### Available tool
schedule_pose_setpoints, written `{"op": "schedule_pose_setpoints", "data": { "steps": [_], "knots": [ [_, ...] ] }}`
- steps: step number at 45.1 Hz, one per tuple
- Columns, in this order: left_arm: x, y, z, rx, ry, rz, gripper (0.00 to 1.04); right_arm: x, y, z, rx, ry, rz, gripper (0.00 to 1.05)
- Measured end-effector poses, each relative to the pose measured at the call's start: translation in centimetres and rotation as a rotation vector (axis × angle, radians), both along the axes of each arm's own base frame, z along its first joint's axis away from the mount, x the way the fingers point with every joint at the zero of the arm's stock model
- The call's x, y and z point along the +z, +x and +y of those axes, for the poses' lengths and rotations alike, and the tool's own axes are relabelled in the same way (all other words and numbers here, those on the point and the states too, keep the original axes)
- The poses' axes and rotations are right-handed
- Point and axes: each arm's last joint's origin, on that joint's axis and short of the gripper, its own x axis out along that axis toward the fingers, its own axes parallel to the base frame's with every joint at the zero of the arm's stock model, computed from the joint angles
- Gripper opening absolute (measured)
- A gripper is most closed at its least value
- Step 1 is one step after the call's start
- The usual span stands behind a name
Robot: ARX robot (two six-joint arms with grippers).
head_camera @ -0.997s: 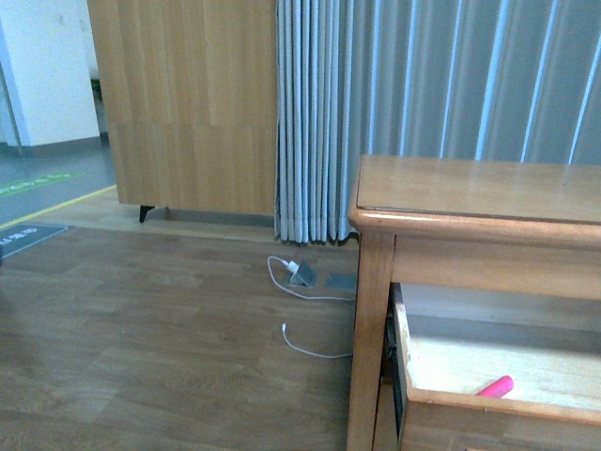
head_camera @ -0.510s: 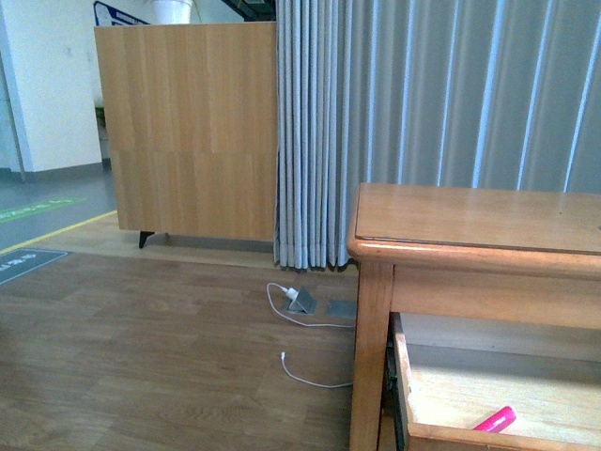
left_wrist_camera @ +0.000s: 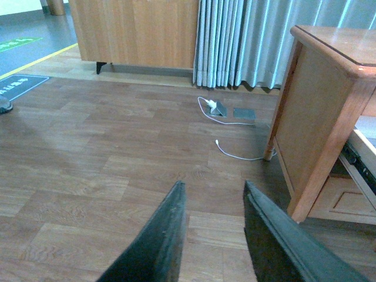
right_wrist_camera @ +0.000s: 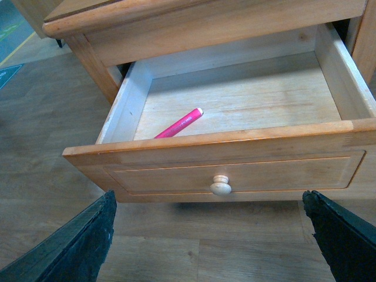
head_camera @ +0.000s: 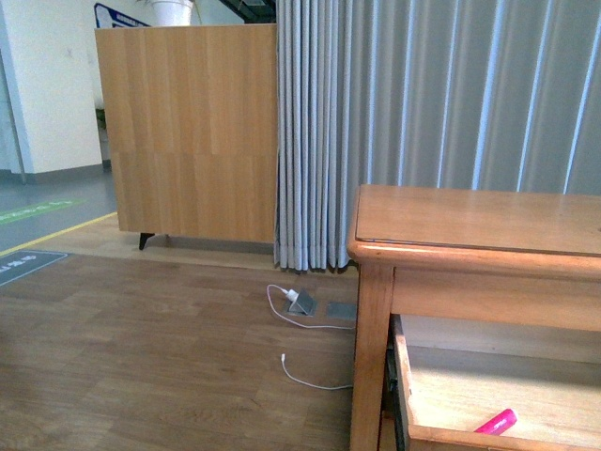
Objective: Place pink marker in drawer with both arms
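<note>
The pink marker [right_wrist_camera: 179,123] lies loose on the floor of the pulled-out wooden drawer [right_wrist_camera: 235,170], near its front left corner. It also shows in the front view [head_camera: 495,422] inside the drawer [head_camera: 470,390]. The drawer's round knob [right_wrist_camera: 221,186] faces my right gripper [right_wrist_camera: 209,202], which is open wide and empty, just in front of and below the drawer front. My left gripper [left_wrist_camera: 212,187] is open and empty, over the wooden floor to the left of the cabinet [left_wrist_camera: 317,111].
The wooden cabinet [head_camera: 470,225] stands at the right before a grey curtain [head_camera: 423,113]. A white cable [head_camera: 305,362] and a floor socket [head_camera: 302,301] lie on the floor beside it. A wooden partition [head_camera: 188,132] stands at the back left.
The front view has tilted up a little, so the cabinet and drawer sit lower in the picture. The marker lies where it was in the drawer.
</note>
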Motion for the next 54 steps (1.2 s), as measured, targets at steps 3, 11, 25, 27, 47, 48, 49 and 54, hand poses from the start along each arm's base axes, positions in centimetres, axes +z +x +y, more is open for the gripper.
{"op": "schedule_pose_setpoints", "data": {
  "steps": [3, 11, 25, 27, 47, 48, 49, 54],
  "knots": [
    [-0.2, -0.1, 0.2, 0.003, 0.000, -0.001, 0.17, 0.0, 0.0, 0.0, 0.000, 0.000, 0.000, 0.96],
    [-0.7, -0.5, 1.3, 0.000, 0.003, 0.000, 0.04, 0.0, 0.0, 0.0, 0.000, 0.000, 0.000, 0.96],
    [-1.0, -1.0, 1.4, 0.007, 0.004, -0.032, 0.04, 0.0, 0.0, 0.0, 0.000, 0.001, 0.000, 0.96],
    [-1.1, -1.1, 1.4, 0.007, 0.003, -0.029, 0.04, 0.0, 0.0, 0.0, 0.000, 0.001, 0.000, 0.96],
    [-1.4, -2.2, 1.4, 0.006, 0.004, -0.023, 0.04, 0.0, 0.0, 0.0, 0.000, 0.001, 0.000, 0.96],
    [-1.4, -2.2, 1.4, 0.006, 0.004, -0.023, 0.04, 0.0, 0.0, 0.0, 0.000, 0.001, 0.000, 0.96],
    [-1.4, -2.2, 1.4, 0.006, 0.004, -0.023, 0.04, 0.0, 0.0, 0.0, 0.000, 0.000, 0.000, 0.96],
    [-1.4, -2.3, 1.4, 0.006, 0.004, -0.023, 0.04, 0.0, 0.0, 0.0, 0.000, 0.001, 0.000, 0.96]
  ]
}}
